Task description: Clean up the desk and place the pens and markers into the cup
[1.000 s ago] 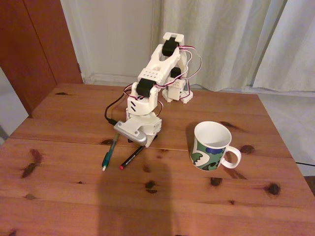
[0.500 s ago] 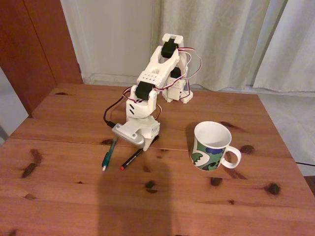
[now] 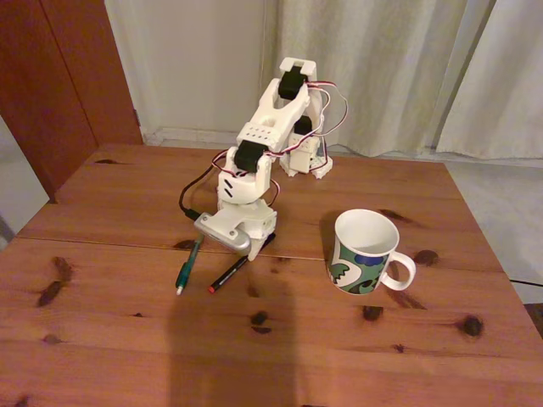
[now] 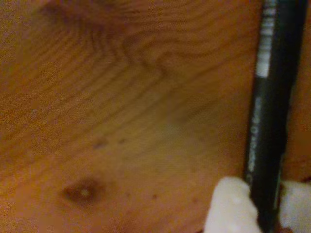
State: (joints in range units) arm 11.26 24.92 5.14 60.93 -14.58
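Pens were the things to tidy, and two of them lay on the table to the left of the cup in the fixed view. The black pen, the one with a red end, lay nearer the cup. The green pen lay just beside it, on the side away from the cup. Both were well apart from the cup. The cup stood upright with its handle pointing away from the pens, and its mouth was open and looked empty from this side.

The gripper was low over the middle of the black pen. In the wrist view the gripper had a white finger on each side of the black pen, touching it. So the jaws were pinching the black pen near its middle, while the pen seemed to be lying on the wood.

To do this step well, the arm should hold the pen firmly and lift it straight up. It was held a little off its middle, so the longer part could swing or droop. The arm should lift high enough to clear the cup's rim, go slowly toward the cup, point the pen downward over the mouth, and only then let go.
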